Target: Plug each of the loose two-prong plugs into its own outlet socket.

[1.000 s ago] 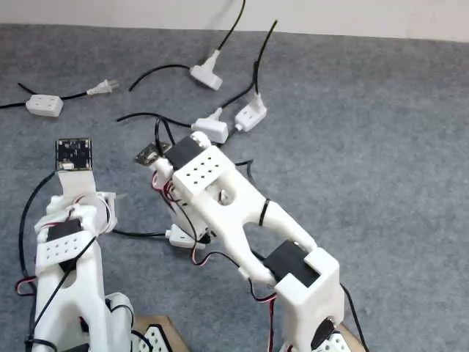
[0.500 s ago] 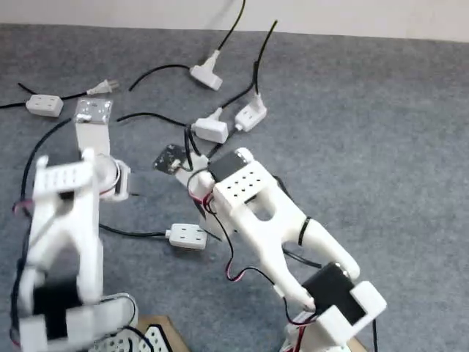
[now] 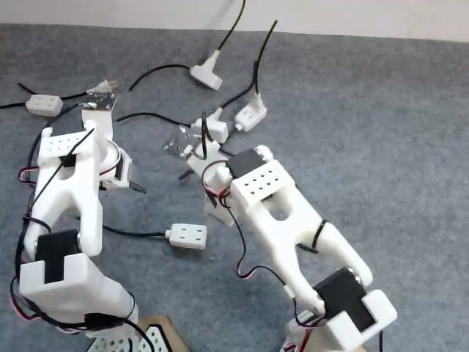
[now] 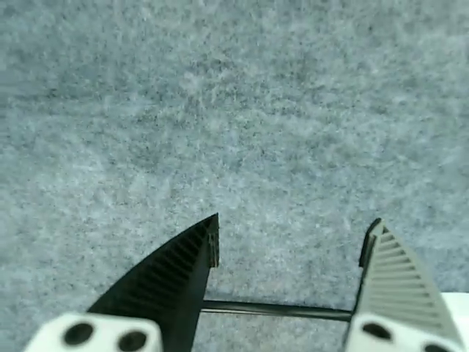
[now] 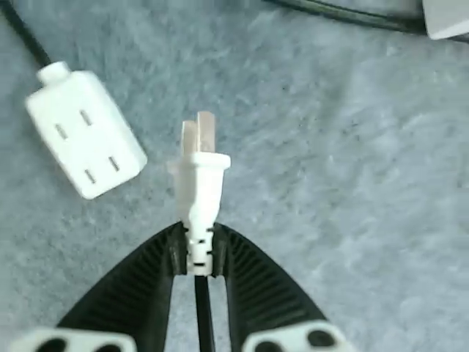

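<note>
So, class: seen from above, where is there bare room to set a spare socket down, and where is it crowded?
Widest bare patch: the grey carpet beyond the right arm, away from the left arm. Crowded: the cords around the outlet socket ahead of the right arm, and the gap between the arms, where a second socket lies.

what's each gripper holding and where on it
Right gripper clamps the white plug at its cord end, prongs forward. Left gripper is open, holding nothing.

No lettering, label, number or sign is legible on any surface here.
</note>
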`<state>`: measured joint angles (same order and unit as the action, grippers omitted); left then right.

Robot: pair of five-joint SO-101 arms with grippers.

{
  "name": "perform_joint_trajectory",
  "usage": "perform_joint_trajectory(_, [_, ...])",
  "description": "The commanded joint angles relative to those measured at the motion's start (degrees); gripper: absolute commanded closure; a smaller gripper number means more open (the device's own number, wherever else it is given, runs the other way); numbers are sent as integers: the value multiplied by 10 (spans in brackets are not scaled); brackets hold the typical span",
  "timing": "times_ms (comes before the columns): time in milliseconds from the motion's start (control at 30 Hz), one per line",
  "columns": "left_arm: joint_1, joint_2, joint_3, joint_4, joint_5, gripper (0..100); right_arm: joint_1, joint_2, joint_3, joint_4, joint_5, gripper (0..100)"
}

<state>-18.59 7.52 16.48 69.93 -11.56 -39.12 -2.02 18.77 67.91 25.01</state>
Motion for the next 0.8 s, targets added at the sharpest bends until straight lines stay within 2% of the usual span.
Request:
perform_joint_trajectory(0, [-4, -10, -11, 3, 4, 684, 9, 54, 5, -15, 14, 991])
perform_joint_trajectory(267, [-8, -13, -8, -13, 4, 684, 5, 109, -29, 37, 76, 978])
perform_joint_trajectory(333, [-11, -15, 1, -27, 3, 684, 7, 109, -29, 35, 82, 917])
perform_joint_trajectory(433, [-12, -10, 26, -62, 2, 684, 13, 109, -30, 19, 91, 763])
perform_joint_trajectory(500, [-12, -10, 44, -81, 2, 684, 12, 111, -35, 20, 125, 695])
perform_joint_trajectory(767, [-14, -13, 48, -95, -4, 684, -29, 111, -36, 23, 171, 693])
